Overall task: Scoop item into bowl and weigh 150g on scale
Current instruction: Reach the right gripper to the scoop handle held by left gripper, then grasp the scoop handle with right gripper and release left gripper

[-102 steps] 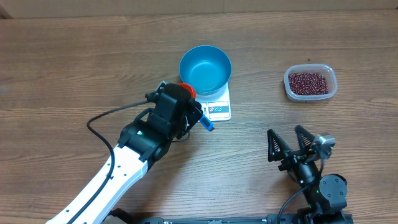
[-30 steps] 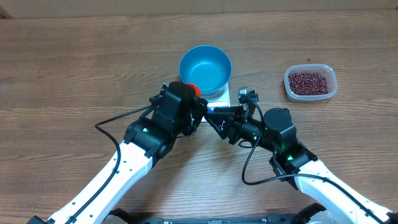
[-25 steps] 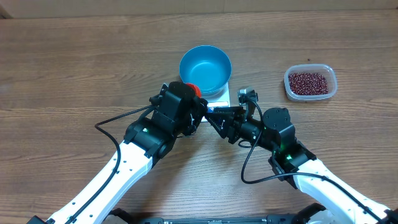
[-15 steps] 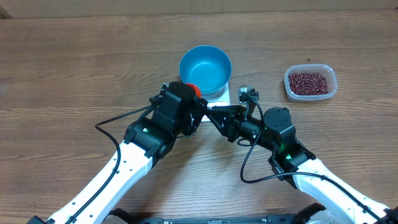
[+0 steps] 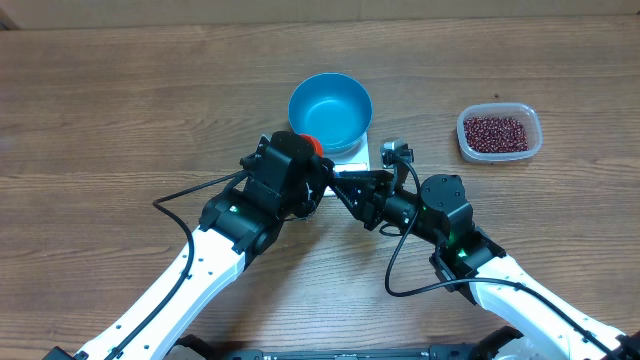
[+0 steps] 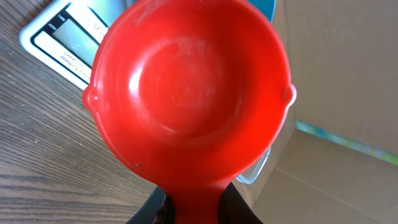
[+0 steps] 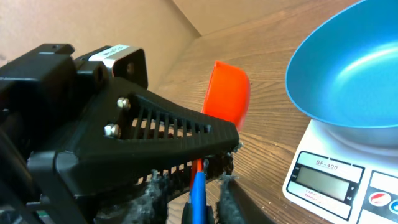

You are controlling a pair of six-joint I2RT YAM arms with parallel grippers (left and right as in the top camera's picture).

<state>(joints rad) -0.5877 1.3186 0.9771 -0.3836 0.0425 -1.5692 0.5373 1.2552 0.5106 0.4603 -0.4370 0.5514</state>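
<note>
While the left tool clamps the red scoop and the right tool straddles its blue handle, biting or not I cannot tell, an early release could drop it, well short of the beans in their tub far right.

The one wooden table carries a single blue bowl at twelve o'clock, sitting on the only scale. There is also one clear tub out at two o'clock — its beans are a loose heap, far too many to count. One red scoop shows, just at the bowl's seven o'clock, and two arms are in view — the left arm from seven o'clock, the right arm from five.
</note>
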